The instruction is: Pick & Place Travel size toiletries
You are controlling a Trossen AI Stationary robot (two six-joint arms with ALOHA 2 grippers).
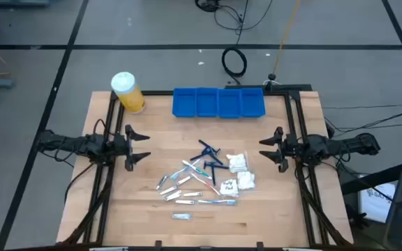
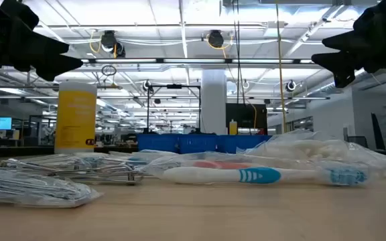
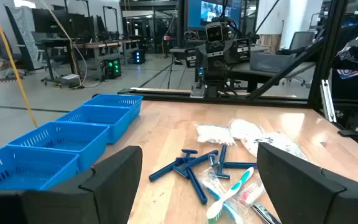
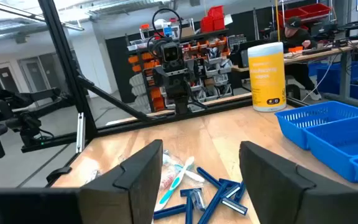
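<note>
The travel size toiletries [image 1: 204, 178] lie in a loose pile on the middle of the wooden table: dark blue razors [image 3: 191, 165], blue-white toothbrushes [image 2: 246, 175], white wrapped packets [image 1: 239, 164] and small silver-white sachets [image 1: 180, 217]. My left gripper [image 1: 137, 148] hovers open at the table's left side, pointing level at the pile. My right gripper [image 1: 271, 148] hovers open at the right side, facing the pile from the other way. Neither has anything between its fingers.
A blue compartment tray [image 1: 218, 102] stands at the table's far edge. A yellow white-capped jar [image 1: 128, 92] stands at the far left corner. Bare wood lies between each gripper and the pile, and along the near edge [image 1: 208, 233].
</note>
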